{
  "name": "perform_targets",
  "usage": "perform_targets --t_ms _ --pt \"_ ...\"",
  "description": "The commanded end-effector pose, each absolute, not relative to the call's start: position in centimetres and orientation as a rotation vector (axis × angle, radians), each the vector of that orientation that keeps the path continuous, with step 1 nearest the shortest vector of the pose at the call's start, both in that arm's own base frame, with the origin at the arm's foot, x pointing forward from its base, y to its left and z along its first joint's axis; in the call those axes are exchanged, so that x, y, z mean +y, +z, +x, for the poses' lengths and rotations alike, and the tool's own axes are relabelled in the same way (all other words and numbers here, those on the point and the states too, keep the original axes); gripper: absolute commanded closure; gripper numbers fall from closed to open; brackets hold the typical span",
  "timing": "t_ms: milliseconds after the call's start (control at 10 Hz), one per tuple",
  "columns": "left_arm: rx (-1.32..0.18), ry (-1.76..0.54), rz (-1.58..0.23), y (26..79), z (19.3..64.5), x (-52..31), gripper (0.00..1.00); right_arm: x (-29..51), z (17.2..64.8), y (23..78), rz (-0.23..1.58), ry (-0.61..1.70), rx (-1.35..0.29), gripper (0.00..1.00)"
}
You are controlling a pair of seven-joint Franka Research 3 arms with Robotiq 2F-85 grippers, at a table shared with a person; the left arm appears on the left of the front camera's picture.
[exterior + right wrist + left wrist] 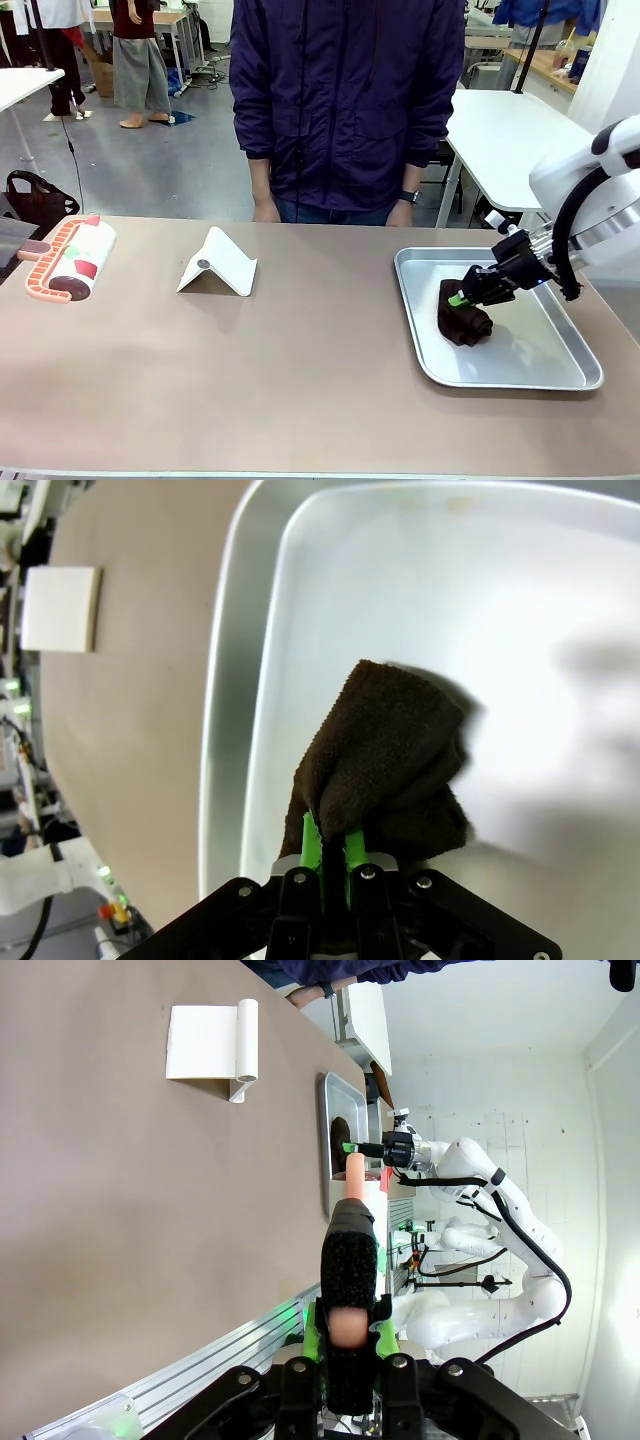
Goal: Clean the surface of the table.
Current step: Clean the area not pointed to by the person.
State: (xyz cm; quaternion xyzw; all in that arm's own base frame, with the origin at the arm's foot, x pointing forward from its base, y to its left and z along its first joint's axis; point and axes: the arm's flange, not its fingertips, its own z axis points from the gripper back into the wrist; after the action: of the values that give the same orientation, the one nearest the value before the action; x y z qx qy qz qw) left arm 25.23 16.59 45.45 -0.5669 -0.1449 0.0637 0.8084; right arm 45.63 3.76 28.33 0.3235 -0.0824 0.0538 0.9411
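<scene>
- Two pincers were at work over one brownish counter [300,370], which filled the lower half of the front view. We also saw it along the left side of the left wrist view [120,1210] and at the left of the right wrist view [130,680].
- At the right of the front view, the right pincer [468,297] was clamped on a dark brown cloth [462,318]. The cloth sat bunched inside a silver tray [500,383] that lay on the counter.
- In the right wrist view, that pincer [333,840] had its green pads pressed together on a fold of the cloth [385,750]. The rest of the cloth rested on the tray floor near the tray's left rim [225,680].
- In the left wrist view, the left pincer [349,1338] was closed on the dark, rough-textured grip of a peach-handled tool [350,1260], with one green pad on each side of the grip.
- At the left edge of the front view, we saw that tool [75,258] as a white roll with a salmon toothed edge. We could not tell whether it touched the counter.
- A folded white stand [220,265] stood on the counter left of centre, well apart from the tray. It showed at the upper left of both wrist views [205,1042] [60,608].
- A person in a dark blue jacket [345,100] stood at the counter's far edge, top centre of the front view, with both hands hanging just beside that edge.
</scene>
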Motion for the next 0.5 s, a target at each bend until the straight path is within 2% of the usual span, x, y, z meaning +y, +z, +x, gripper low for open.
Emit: perform_targets --t_ms 0,400 --pt "-0.319 0.134 -1.221 45.6 25.3 16.5 0.78 0.2 45.5 25.4 0.549 0.010 -0.183 1.00" --pt "-0.319 0.134 -1.221 45.6 25.3 16.5 0.78 -5.1 44.7 25.9 0.545 -0.131 -0.228 1.00"
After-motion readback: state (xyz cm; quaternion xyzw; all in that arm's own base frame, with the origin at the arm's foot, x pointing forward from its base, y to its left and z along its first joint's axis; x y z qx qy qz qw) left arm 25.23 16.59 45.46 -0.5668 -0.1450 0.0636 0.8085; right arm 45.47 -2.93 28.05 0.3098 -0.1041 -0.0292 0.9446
